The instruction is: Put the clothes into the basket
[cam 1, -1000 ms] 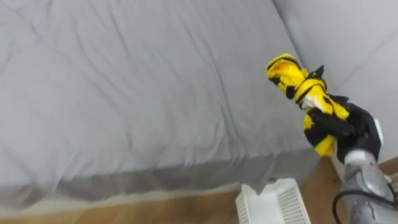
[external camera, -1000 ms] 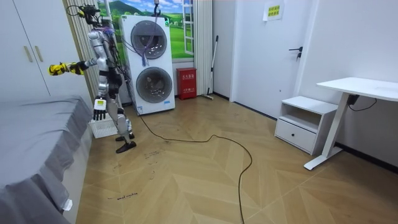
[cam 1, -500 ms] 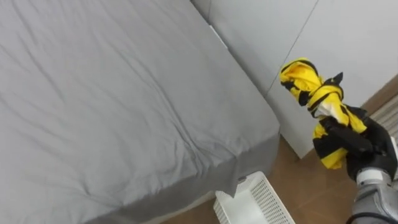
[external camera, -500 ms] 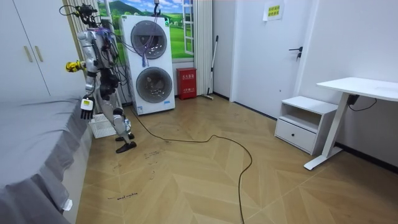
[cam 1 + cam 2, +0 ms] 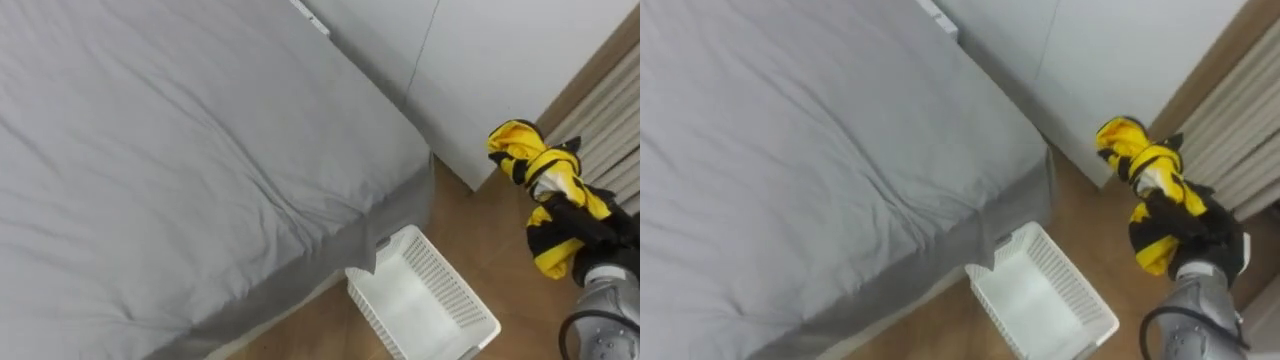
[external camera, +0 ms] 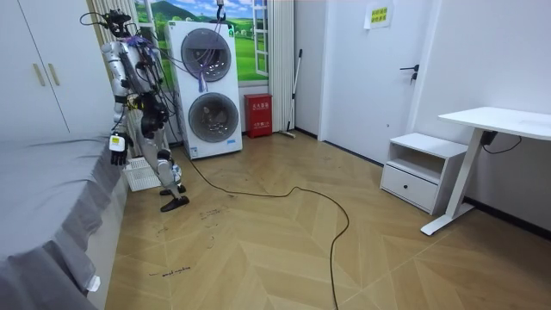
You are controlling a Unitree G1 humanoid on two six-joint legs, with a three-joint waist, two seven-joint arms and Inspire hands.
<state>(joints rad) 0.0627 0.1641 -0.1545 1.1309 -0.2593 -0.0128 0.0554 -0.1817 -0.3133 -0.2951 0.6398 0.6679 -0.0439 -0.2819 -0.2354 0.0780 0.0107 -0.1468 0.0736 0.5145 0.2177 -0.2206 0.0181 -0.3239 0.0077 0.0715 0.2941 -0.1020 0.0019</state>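
Observation:
My right hand (image 5: pixel 600 236) is shut on a bundled yellow and black garment (image 5: pixel 545 190), held up in the air at the right of the eye views. The garment (image 5: pixel 1148 185) hangs over the wooden floor, to the right of and apart from a white slatted laundry basket (image 5: pixel 455 278). The basket stands with nothing in it on the floor against the corner of the grey bed (image 5: pixel 180 150). In the room view I stand at the bed's end by the basket (image 6: pixel 142 177), and my left hand (image 6: pixel 118 148) hangs open at my side.
White wardrobe doors (image 5: pixel 490 70) rise behind the bed's corner. Two stacked washing machines (image 6: pixel 207 86) stand just behind me. A white desk (image 6: pixel 495 120) and low cabinet (image 6: pixel 417 168) are far off at the room view's right, across open wooden floor.
I have turned a little to the right; the eye views swung so the basket now shows whole. My right arm with the garment came off the bed to beside the basket.

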